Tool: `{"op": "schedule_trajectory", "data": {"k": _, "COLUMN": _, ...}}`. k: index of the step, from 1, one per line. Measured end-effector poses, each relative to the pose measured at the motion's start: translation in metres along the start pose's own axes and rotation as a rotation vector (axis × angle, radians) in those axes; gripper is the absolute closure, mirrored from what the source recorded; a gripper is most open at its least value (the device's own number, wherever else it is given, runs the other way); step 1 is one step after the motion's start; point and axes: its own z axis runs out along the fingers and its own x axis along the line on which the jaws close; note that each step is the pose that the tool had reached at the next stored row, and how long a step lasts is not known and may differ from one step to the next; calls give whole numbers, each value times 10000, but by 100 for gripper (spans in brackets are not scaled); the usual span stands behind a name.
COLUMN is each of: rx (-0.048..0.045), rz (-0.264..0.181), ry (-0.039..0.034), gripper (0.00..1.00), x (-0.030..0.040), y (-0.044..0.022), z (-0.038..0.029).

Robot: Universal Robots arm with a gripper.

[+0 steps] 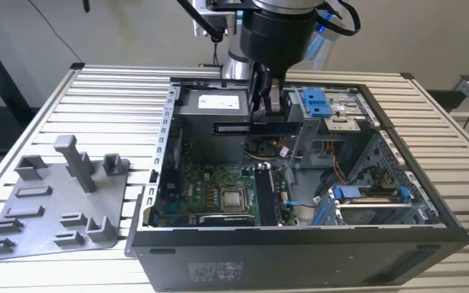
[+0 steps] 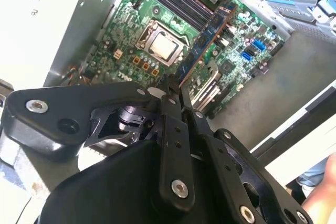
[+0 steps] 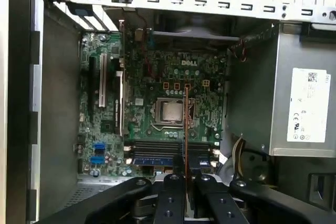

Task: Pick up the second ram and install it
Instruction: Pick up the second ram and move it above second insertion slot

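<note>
Holding a thin, flat, dark circuit-board strip, the second ram (image 1: 255,128), above the open black metal computer case (image 1: 300,247).

Clamping the strip near its middle in the black two-fingered gripper (image 1: 267,116), with the fingers (image 2: 170,129) pressing almost together on its two flat faces. Hanging level and lengthwise across the exterior view, near the case's top and clear of the green motherboard (image 1: 218,195) below. Appearing edge-on in the first wrist view, the second ram (image 3: 186,124) crossing just beside the square silver processor socket (image 3: 170,111) and over the long black memory slots (image 3: 168,148), not seated in them. Slanting out from the fingertips in the second wrist view as a bluish strip. Standing well apart from the grey plastic tray with posts (image 1: 47,207) on the slatted metal table (image 1: 104,104), at the exterior view's left.
</note>
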Motion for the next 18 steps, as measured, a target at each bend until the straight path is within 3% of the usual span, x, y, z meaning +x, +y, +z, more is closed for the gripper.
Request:
{"op": "schedule_trajectory", "data": {"k": 9, "rx": -1, "rz": 0, "ry": 1, "gripper": 86, "x": -3, "y": -14, "z": 0}}
{"op": "schedule_trajectory", "data": {"k": 18, "rx": 16, "rz": 289, "ry": -5, "gripper": 86, "x": -23, "y": -135, "z": 7}}
